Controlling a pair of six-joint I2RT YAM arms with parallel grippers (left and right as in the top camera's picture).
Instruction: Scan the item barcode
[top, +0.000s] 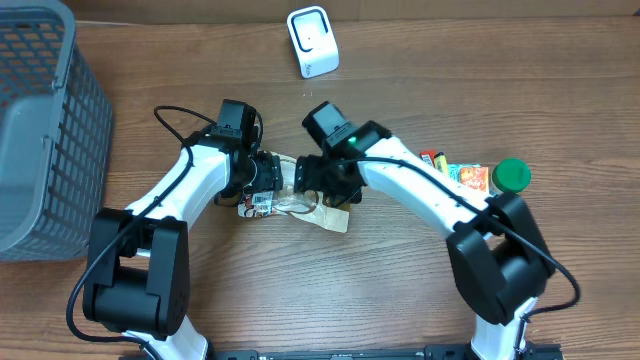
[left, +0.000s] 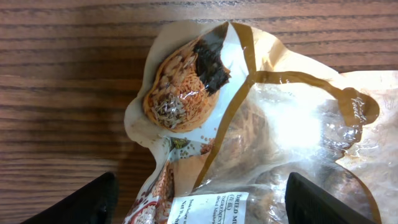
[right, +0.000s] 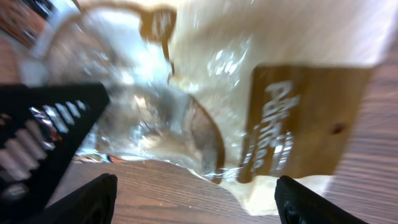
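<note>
Dried mushroom bag (top: 292, 204) lying flat mid-table, 6 o'clock from scanner (top: 312, 41). Left gripper (left: 198, 204) straddling white label (left: 211, 209) end, jaws spread wide, not clamping. Right gripper (right: 196, 200) facing opposite at bag's 3 o'clock, jaws likewise wide; probably both lining up to lift bag toward scanner.

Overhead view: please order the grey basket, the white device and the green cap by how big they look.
1. grey basket, by far the largest
2. white device
3. green cap, clearly the smallest
</note>
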